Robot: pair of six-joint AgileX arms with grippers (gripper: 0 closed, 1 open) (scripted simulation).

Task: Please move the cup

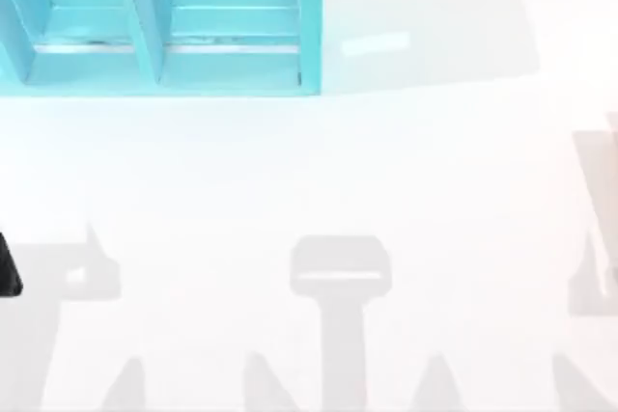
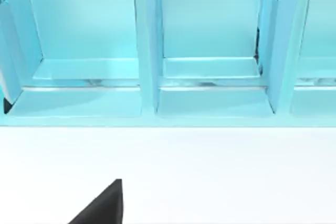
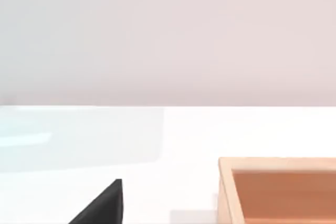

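The cup is out of view. A black part of my left gripper sits at the table's left edge in the top view. In the left wrist view a dark corner of that gripper hangs over the white table, facing the turquoise shelf. A dark corner of my right gripper is above the white table in the right wrist view, near a wooden box.
The turquoise shelf with open compartments stands at the table's back left. The wooden box is open at the top, and its inside looks bare where it shows. The white table spreads between them, crossed by grey shadows.
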